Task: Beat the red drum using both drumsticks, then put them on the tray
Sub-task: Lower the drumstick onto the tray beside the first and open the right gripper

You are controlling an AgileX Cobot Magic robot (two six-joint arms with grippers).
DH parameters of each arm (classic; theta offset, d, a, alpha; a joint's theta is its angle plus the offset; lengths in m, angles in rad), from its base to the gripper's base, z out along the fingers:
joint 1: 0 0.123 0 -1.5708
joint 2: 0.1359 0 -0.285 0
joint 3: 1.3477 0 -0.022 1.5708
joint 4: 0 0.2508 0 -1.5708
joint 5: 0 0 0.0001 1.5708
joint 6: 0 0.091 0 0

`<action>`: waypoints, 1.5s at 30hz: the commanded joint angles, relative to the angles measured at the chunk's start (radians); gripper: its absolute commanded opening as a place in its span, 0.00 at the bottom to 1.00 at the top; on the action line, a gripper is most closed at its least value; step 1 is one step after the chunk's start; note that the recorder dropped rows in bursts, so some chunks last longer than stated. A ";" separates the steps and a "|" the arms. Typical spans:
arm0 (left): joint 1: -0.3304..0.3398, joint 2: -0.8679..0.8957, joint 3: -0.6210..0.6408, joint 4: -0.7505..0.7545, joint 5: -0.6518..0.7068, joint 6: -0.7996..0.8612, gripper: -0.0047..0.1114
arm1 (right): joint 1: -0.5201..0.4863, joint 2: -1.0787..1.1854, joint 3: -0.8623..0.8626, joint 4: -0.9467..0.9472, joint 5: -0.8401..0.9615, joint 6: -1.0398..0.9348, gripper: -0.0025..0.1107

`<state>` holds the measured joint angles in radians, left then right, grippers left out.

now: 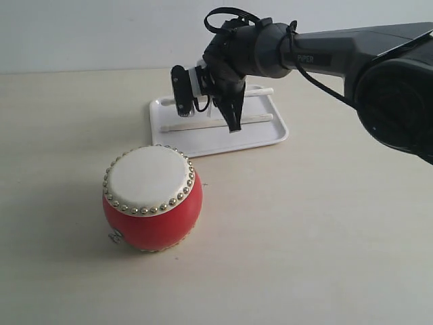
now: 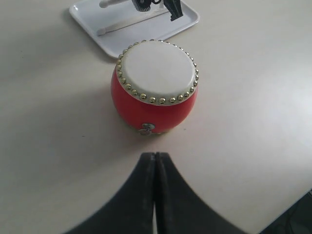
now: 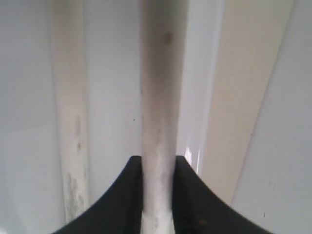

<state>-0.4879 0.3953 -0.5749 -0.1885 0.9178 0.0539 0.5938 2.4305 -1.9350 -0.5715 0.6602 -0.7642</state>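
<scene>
The red drum [image 1: 152, 200] [image 2: 155, 87] stands upright on the table in front of the white tray [image 1: 203, 141] [image 2: 117, 41] [image 3: 112, 73]. Both drumsticks are at the tray. My right gripper [image 1: 235, 125] [image 3: 157, 163] points down over the tray and is shut on the back drumstick [image 1: 203, 124] [image 3: 157, 97] [image 2: 129, 24]. The other drumstick [image 1: 262, 91] [image 3: 70, 122] lies in front of it, partly hidden by the gripper. My left gripper [image 2: 155, 155] is shut and empty, a short way from the drum's side ring; the exterior view does not show it.
The right arm [image 1: 352, 51] reaches in from the upper right over the tray's back corner. The table's edge [image 2: 292, 212] shows as a dark strip near my left gripper. Bare table surrounds the drum.
</scene>
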 commanded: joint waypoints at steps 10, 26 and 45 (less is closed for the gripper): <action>0.000 -0.005 0.004 0.002 -0.006 -0.003 0.04 | -0.001 0.026 -0.006 0.018 -0.031 0.082 0.02; 0.000 -0.005 0.004 0.002 -0.012 -0.003 0.04 | -0.001 0.027 -0.006 0.072 -0.029 0.135 0.02; 0.000 -0.005 0.004 0.002 -0.014 -0.003 0.04 | -0.001 0.027 -0.006 0.071 -0.005 0.104 0.17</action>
<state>-0.4879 0.3953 -0.5749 -0.1885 0.9159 0.0539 0.5938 2.4600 -1.9350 -0.4909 0.6468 -0.6550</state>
